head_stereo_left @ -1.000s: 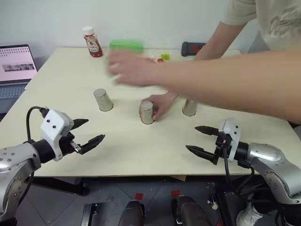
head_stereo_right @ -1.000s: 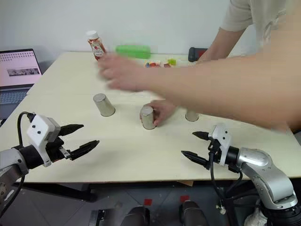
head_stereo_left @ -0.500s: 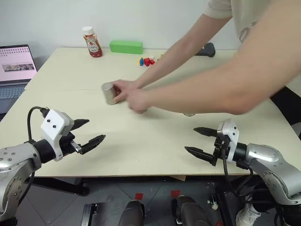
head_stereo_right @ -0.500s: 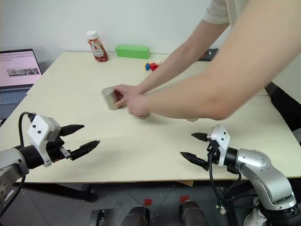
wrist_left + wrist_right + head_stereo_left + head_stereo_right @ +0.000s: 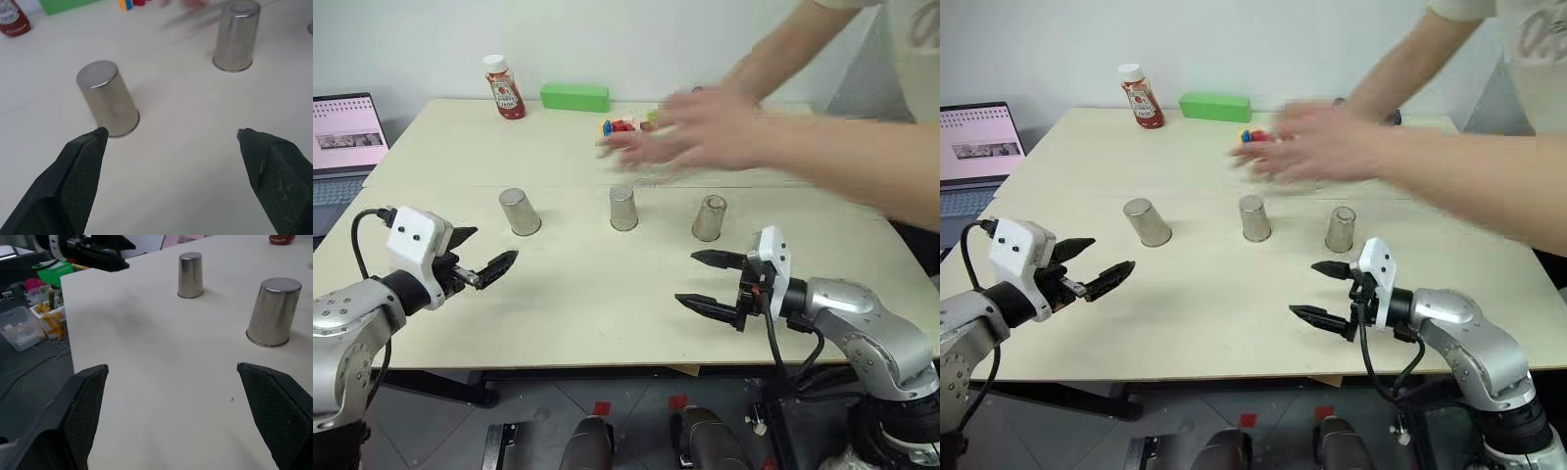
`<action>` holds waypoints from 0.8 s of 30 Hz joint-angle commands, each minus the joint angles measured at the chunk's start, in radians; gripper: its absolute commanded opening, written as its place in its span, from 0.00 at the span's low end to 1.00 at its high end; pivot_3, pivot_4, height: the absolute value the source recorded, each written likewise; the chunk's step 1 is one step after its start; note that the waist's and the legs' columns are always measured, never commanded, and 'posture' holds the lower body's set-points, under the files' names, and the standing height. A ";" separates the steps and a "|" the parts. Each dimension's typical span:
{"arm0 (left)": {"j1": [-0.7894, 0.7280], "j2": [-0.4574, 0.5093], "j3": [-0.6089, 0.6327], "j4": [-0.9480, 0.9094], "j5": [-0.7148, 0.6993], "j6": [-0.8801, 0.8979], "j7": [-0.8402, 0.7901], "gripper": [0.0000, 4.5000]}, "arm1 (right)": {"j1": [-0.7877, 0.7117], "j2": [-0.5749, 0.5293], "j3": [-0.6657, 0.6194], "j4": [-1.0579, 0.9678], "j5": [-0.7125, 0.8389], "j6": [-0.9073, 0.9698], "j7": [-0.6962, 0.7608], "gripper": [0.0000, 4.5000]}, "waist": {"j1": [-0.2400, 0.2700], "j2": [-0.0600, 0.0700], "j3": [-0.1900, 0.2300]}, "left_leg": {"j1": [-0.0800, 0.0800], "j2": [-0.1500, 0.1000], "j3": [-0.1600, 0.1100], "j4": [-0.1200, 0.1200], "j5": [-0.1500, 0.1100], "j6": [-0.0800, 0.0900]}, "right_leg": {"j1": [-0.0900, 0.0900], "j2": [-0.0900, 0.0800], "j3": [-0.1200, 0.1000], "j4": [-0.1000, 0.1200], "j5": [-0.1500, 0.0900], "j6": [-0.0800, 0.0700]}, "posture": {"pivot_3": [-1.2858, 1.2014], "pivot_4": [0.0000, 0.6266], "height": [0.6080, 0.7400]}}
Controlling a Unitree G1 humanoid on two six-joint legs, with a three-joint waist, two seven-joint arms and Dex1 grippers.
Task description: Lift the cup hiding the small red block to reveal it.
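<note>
Three shiny silver cups sit upside down in a row across the middle of your table: left cup, middle cup, right cup, all plain and alike. Your left gripper and right gripper hover near the front edge, fingers spread apart, holding nothing.

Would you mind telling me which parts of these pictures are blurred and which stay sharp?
Both eye views: the person's hand and forearm smear with motion, veiling the bricks behind; the three cups stay crisp. Left wrist view: a faint streak near the far cup; the near cup is sharp.
</note>
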 commanded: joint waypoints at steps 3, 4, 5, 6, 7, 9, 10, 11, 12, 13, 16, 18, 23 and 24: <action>-0.116 0.005 -0.060 0.141 0.081 -0.023 0.063 1.00 | -0.057 0.005 0.011 -0.027 0.037 0.036 0.007 0.99 | 0.002 0.000 0.000 | -0.001 0.000 0.000 0.000 0.000 0.000 | 0.000 0.000 -0.001 0.000 0.000 0.000 | 0.52 0.24 1.00; -0.139 0.001 -0.070 0.163 0.088 -0.028 0.067 1.00 | -0.062 0.004 0.014 -0.029 0.037 0.039 0.008 0.99 | 0.003 0.000 0.000 | -0.001 0.000 -0.001 0.000 0.000 0.000 | 0.000 0.000 -0.001 0.000 0.000 0.000 | 0.52 0.24 1.00; -0.175 -0.006 -0.091 0.199 0.099 -0.037 0.069 1.00 | -0.068 0.004 0.023 -0.030 0.033 0.040 0.009 0.99 | 0.003 0.000 0.000 | -0.001 0.000 -0.001 0.000 0.000 0.000 | 0.000 0.000 -0.001 0.000 0.000 0.000 | 0.52 0.24 1.00; -0.206 -0.013 -0.110 0.232 0.110 -0.047 0.071 1.00 | -0.073 0.003 0.030 -0.030 0.029 0.041 0.009 0.99 | 0.003 0.000 0.000 | -0.001 0.000 -0.001 0.000 0.000 0.000 | 0.000 0.000 -0.001 0.000 0.000 0.000 | 0.52 0.24 1.00; -0.238 -0.021 -0.128 0.268 0.120 -0.054 0.075 1.00 | -0.078 0.002 0.036 -0.031 0.026 0.042 0.008 0.99 | 0.004 0.000 0.000 | -0.001 -0.001 -0.001 0.000 0.000 0.000 | 0.000 0.000 -0.001 0.000 0.000 0.000 | 0.52 0.24 1.00; -0.289 -0.036 -0.156 0.330 0.141 -0.071 0.073 1.00 | -0.086 0.002 0.045 -0.033 0.025 0.045 0.005 0.99 | 0.003 0.000 0.000 | -0.001 -0.001 -0.002 0.000 0.000 0.000 | 0.000 0.000 -0.002 0.000 0.000 0.000 | 0.52 0.24 1.00; -0.315 -0.047 -0.168 0.366 0.146 -0.076 0.073 1.00 | -0.090 0.003 0.048 -0.035 0.026 0.046 0.003 0.99 | 0.003 0.000 0.000 | -0.001 -0.001 -0.001 0.000 0.000 0.000 | 0.000 0.000 -0.001 0.000 0.000 0.000 | 0.52 0.24 1.00; -0.338 -0.055 -0.182 0.397 0.155 -0.087 0.069 1.00 | -0.095 0.005 0.050 -0.036 0.027 0.049 0.001 0.99 | 0.002 0.000 0.000 | -0.001 -0.001 -0.001 0.000 0.000 0.000 | 0.000 0.000 -0.001 0.000 0.000 0.000 | 0.52 0.24 1.00; -0.363 -0.065 -0.196 0.435 0.168 -0.103 0.071 1.00 | -0.100 0.006 0.052 -0.037 0.028 0.050 0.000 0.99 | 0.002 0.000 0.000 | -0.001 -0.001 -0.002 0.000 0.000 0.000 | 0.000 0.000 -0.001 0.000 0.000 0.000 | 0.52 0.24 1.00; -0.386 -0.074 -0.208 0.468 0.179 -0.116 0.073 1.00 | -0.104 0.007 0.054 -0.039 0.030 0.053 -0.002 0.99 | 0.002 0.000 0.000 | -0.001 -0.001 -0.002 0.000 0.000 0.000 | 0.000 0.000 -0.001 0.000 0.000 0.000 | 0.52 0.24 1.00; -0.449 -0.095 -0.231 0.568 0.216 -0.161 0.082 1.00 | -0.119 0.009 0.059 -0.044 0.034 0.060 -0.007 0.99 | 0.000 0.000 0.000 | -0.001 -0.001 -0.001 0.000 0.000 0.000 | 0.000 0.000 -0.001 0.000 0.000 0.000 | 0.52 0.24 1.00; -0.486 -0.110 -0.244 0.620 0.224 -0.183 0.068 1.00 | -0.129 0.011 0.060 -0.045 0.036 0.067 -0.010 0.99 | 0.000 -0.001 0.000 | -0.001 -0.001 -0.002 0.000 0.000 0.000 | 0.000 0.000 -0.002 0.000 0.000 0.000 | 0.52 0.24 1.00; -0.579 -0.138 -0.269 0.759 0.270 -0.251 0.080 1.00 | -0.145 0.015 0.061 -0.057 0.046 0.087 -0.017 0.99 | 0.001 -0.001 0.000 | -0.002 -0.001 -0.002 0.001 0.000 0.000 | 0.000 0.000 -0.002 0.000 0.000 0.000 | 0.52 0.24 1.00; -0.590 -0.141 -0.272 0.778 0.275 -0.260 0.077 1.00 | -0.147 0.016 0.060 -0.059 0.047 0.090 -0.019 0.99 | 0.001 -0.001 0.000 | -0.002 -0.001 -0.002 0.001 0.000 0.000 | 0.000 0.000 -0.002 0.000 0.000 0.000 | 0.52 0.24 1.00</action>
